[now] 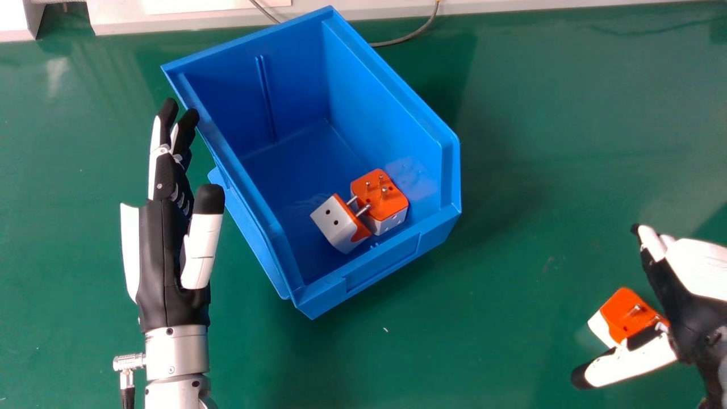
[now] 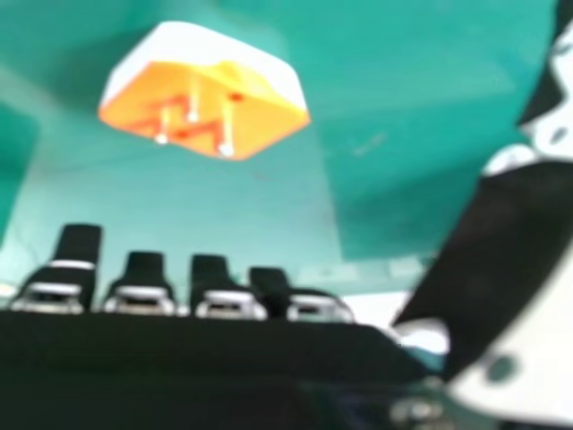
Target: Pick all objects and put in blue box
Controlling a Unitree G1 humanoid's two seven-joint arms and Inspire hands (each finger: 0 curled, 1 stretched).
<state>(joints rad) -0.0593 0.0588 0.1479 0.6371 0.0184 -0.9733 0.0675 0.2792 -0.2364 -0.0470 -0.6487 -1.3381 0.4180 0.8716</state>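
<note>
Head view, plug [image 1: 621, 319], orng top, wht side

I see a smooth green surface [image 1: 539, 102] with a pale strip [image 1: 539, 5] along its far edge, a thin grey cable [image 1: 404, 39] looping there, and soft light glinting at far left.

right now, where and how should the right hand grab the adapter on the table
The adapter is probably best pinched by opposite sides of its blocky body, the right hand coming from the robot's right, thumb nearer the robot: pins jut from its exposed orange face, a poor grip.
</note>
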